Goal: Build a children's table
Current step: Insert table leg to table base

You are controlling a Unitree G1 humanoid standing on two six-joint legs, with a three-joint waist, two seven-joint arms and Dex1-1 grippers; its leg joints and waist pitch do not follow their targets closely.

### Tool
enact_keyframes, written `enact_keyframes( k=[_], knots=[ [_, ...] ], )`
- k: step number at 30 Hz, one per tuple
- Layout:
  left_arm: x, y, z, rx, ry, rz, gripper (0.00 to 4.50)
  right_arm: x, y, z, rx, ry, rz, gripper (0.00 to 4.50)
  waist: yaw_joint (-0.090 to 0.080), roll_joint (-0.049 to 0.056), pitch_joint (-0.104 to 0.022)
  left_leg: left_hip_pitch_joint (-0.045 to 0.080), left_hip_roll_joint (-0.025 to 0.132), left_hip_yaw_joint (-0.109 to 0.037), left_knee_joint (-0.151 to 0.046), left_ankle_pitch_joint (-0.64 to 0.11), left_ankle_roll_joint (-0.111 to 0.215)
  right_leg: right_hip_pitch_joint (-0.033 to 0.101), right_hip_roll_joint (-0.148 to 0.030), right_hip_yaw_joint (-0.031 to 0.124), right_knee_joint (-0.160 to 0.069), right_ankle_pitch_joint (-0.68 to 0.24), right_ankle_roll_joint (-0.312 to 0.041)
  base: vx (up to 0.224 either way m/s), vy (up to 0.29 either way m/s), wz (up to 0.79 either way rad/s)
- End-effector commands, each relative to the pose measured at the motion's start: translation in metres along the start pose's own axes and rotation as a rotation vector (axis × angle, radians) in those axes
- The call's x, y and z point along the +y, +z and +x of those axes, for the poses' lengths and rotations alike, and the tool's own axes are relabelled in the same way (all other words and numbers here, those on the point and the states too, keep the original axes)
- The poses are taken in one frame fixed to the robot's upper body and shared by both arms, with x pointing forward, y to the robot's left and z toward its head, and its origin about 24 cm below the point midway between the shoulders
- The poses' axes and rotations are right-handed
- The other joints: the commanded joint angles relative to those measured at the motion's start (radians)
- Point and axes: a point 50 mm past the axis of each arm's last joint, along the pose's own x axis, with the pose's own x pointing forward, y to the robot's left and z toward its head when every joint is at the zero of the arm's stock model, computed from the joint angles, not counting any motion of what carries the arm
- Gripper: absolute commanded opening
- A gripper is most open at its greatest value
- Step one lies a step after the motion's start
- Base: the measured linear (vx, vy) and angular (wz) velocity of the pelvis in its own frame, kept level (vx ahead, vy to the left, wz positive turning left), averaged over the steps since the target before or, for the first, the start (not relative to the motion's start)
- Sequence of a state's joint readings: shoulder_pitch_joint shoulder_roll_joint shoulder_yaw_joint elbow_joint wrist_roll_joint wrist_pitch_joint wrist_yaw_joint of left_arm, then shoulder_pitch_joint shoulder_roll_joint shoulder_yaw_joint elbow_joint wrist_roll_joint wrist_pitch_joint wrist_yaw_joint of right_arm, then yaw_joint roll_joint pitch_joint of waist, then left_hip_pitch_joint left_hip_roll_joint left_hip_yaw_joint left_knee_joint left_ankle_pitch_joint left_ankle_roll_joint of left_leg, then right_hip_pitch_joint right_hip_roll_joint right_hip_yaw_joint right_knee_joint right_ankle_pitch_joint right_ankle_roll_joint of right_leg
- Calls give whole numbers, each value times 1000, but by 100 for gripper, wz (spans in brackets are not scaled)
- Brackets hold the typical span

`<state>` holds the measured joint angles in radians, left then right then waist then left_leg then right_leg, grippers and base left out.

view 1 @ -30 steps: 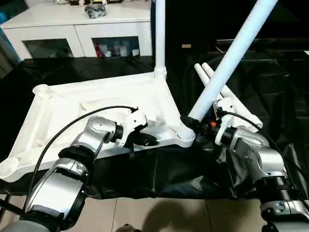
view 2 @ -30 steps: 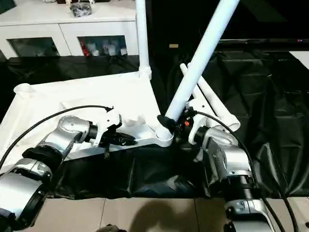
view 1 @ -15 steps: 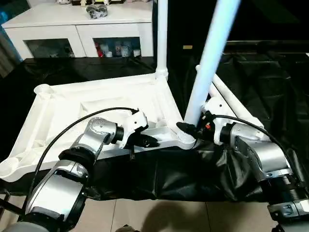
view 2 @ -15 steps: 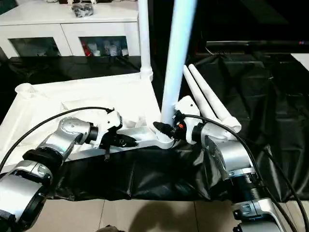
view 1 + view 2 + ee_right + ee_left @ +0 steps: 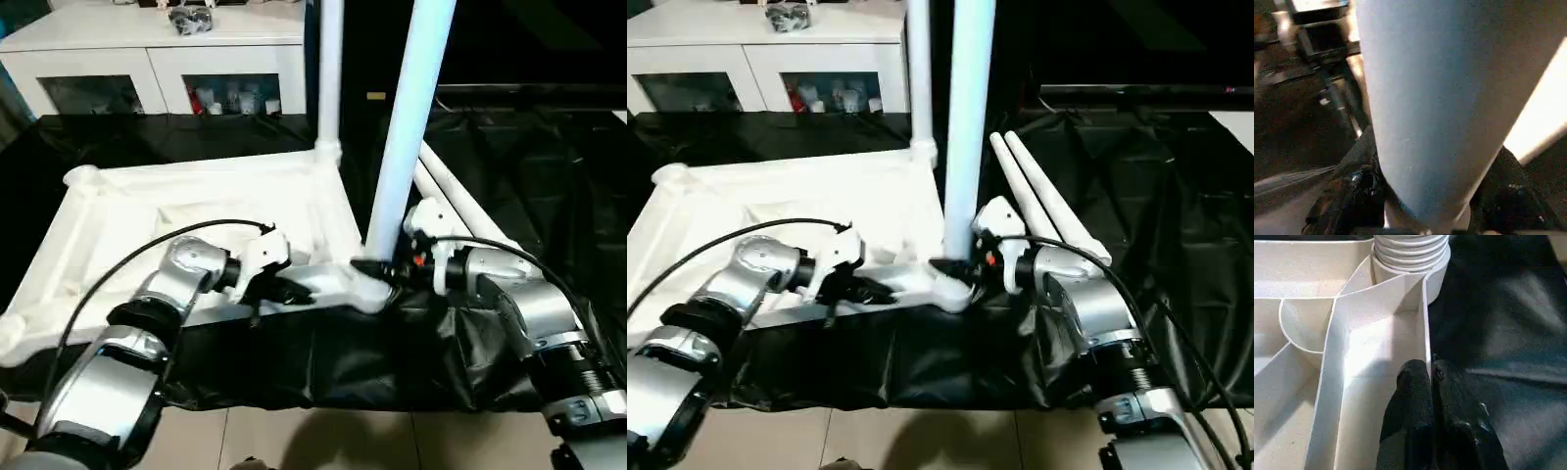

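Note:
The white tabletop (image 5: 147,211) lies underside up on a black cloth. One white leg (image 5: 328,78) stands upright in its far right corner socket. My right gripper (image 5: 377,269) is shut on a second leg (image 5: 407,127) near its lower end, holding it upright in the near right corner socket (image 5: 367,291); its black fingers (image 5: 1347,196) flank the tube (image 5: 1425,98). My left gripper (image 5: 284,291) is shut on the tabletop's near rim wall (image 5: 1425,323), just beside that socket, where the leg's ribbed end (image 5: 1410,254) sits. Two more legs (image 5: 1043,196) lie on the cloth to the right.
A white cabinet (image 5: 167,69) with glass doors stands behind the work, with a dark object (image 5: 191,17) on top. The black cloth (image 5: 323,362) hangs over the near edge, and tiled floor (image 5: 323,441) shows below it.
The right gripper has swung its leg from leaning to the right to standing upright over the near right socket. The left gripper has kept its hold on the rim.

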<state>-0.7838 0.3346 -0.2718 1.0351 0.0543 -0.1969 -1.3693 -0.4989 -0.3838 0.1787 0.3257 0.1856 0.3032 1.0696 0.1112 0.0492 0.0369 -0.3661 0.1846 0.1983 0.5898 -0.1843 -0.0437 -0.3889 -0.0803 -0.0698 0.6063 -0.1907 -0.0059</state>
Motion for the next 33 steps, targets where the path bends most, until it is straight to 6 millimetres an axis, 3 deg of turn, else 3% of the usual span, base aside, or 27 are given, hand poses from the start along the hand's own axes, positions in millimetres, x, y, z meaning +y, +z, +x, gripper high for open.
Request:
enact_keyframes(
  k=[1, 8, 12, 15, 16, 18, 19, 23, 24, 25, 26, 27, 30, 33],
  knots=[
    [0, 11, 3, 13, -56, 77, 0, 24, -28, 14, 96, 175, 72, 188, 0, -13, -48, 15, 58, -28, -79, -266, 22, 34, -84, 52, -85, -302, -202, 0, 0, 0],
    [3, 11, -5, 24, -48, 73, 0, 32, -30, 16, 98, 240, 54, 188, 1, -12, -46, 20, 60, -31, -85, -314, -7, 30, -86, 54, -89, -333, -200, 0, 0, 0],
    [8, 15, -3, -22, 9, 31, 0, 24, -29, 21, 83, 149, 76, 188, 0, -14, -45, 19, 59, -30, -85, -306, -7, 32, -86, 54, -87, -325, -209, 0, 0, 0],
    [13, 20, 0, -52, 70, 2, 0, 9, -27, 26, 73, -6, 87, 188, -4, -15, -40, 21, 57, -31, -86, -334, -15, 27, -87, 52, -94, -393, -201, 0, 0, 0],
    [17, 23, 2, -67, 123, -23, 0, -2, -27, 30, 67, -130, 106, 188, -12, -14, -35, 29, 54, -37, -87, -385, -36, 19, -92, 51, -106, -510, -175, 0, 0, 0],
    [21, 27, 4, -78, 186, -47, 0, -12, -27, 33, 65, -244, 131, 188, -24, -15, -31, 32, 52, -45, -88, -419, -53, 16, -93, 46, -113, -590, -148, 0, 0, 0],
    [25, 31, 7, -90, 245, -75, 0, -18, -26, 37, 66, -322, 153, 187, -30, -10, -33, 38, 52, -46, -87, -439, -63, 9, -93, 47, -116, -608, -140, 0, 0, 0],
    [35, 42, 19, -96, 422, -131, 0, -28, -27, 48, 86, -503, 190, 187, -30, -13, -37, 36, 56, -44, -92, -412, -62, 15, -87, 50, -108, -470, -172, 0, 0, 0],
    [36, 44, 22, -92, 458, -137, 0, -29, -27, 51, 86, -530, 195, 187, -30, -17, -40, 25, 56, -39, -94, -361, -48, 24, -84, 53, -97, -356, -197, 0, 0, 0],
    [36, 44, 22, -92, 458, -137, 0, -29, -27, 51, 86, -530, 195, 187, -30, -17, -41, 25, 55, -36, -93, -345, -43, 24, -83, 55, -95, -324, -204, 0, 0, 0],
    [35, 45, 27, -85, 472, -127, 0, -29, -26, 54, 75, -550, 206, 187, -29, -27, -42, 25, 52, -31, -89, -322, -26, 25, -83, 56, -95, -292, -213, 0, 0, 0],
    [34, 45, 32, -59, 497, -96, 0, -27, -23, 60, 39, -552, 221, 187, -28, -29, -43, 23, 50, -30, -87, -306, -17, 27, -85, 57, -93, -281, -216, 0, 0, 0],
    [30, 42, 34, -40, 471, -42, 0, -24, -15, 64, -33, -521, 218, 187, -20, -24, -49, 15, 50, -29, -84, -224, 20, 37, -85, 55, -86, -207, -216, 20, -5, 2],
    [27, 39, 31, -38, 444, -1, 0, -26, -8, 62, -106, -523, 210, 187, -23, -19, -55, 9, 51, -29, -79, -170, 42, 42, -82, 51, -70, -76, -247, 0, 0, 0]
  ],
)
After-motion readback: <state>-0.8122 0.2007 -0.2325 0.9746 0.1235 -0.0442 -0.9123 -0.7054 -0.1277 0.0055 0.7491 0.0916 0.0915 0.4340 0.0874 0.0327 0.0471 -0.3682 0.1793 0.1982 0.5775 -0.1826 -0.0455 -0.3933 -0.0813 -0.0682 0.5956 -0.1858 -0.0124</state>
